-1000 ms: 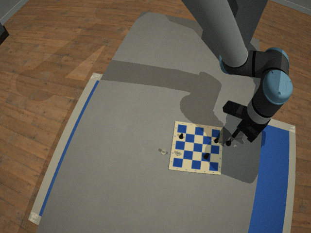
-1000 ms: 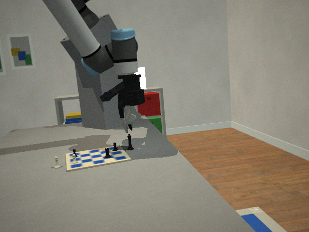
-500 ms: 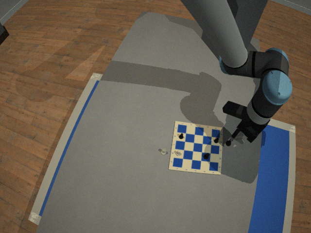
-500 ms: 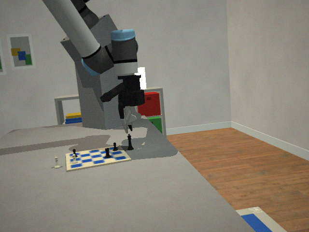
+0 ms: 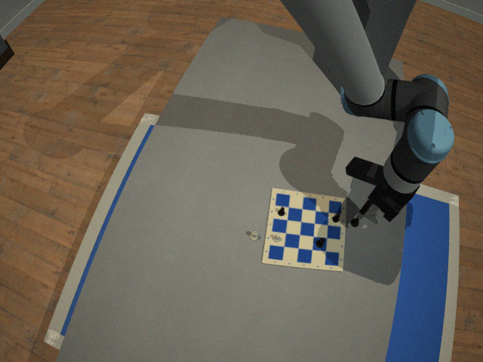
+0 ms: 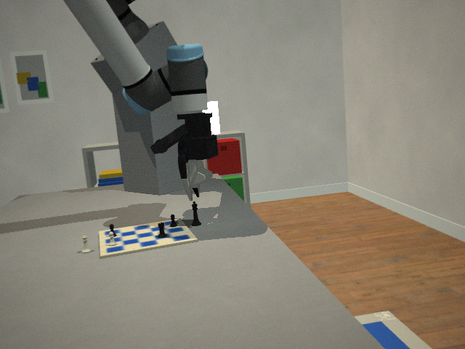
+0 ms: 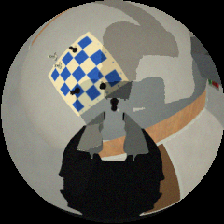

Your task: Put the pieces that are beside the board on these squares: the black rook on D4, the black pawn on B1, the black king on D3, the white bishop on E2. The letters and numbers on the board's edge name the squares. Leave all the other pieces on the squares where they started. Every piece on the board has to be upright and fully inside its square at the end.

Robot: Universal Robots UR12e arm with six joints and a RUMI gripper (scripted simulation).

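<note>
The blue and cream chessboard [image 5: 306, 228] lies on the grey table. The black king [image 5: 354, 222] stands upright on the table just off the board's right edge, and it also shows in the exterior view [image 6: 195, 214] and the wrist view [image 7: 113, 104]. My gripper [image 6: 195, 193] [image 7: 114, 112] hangs right above the king, fingers a little apart, with nothing between them. A black rook [image 5: 320, 242] and a black pawn [image 5: 336, 218] stand on the board near its right side. The white bishop [image 5: 253, 235] stands on the table left of the board.
Another black pawn [image 5: 281, 211] and a white piece [image 5: 276, 237] stand in the board's left column. The table's edge lies to the right of the king in the exterior view. A shelf with coloured boxes [image 6: 225, 158] stands behind the arm.
</note>
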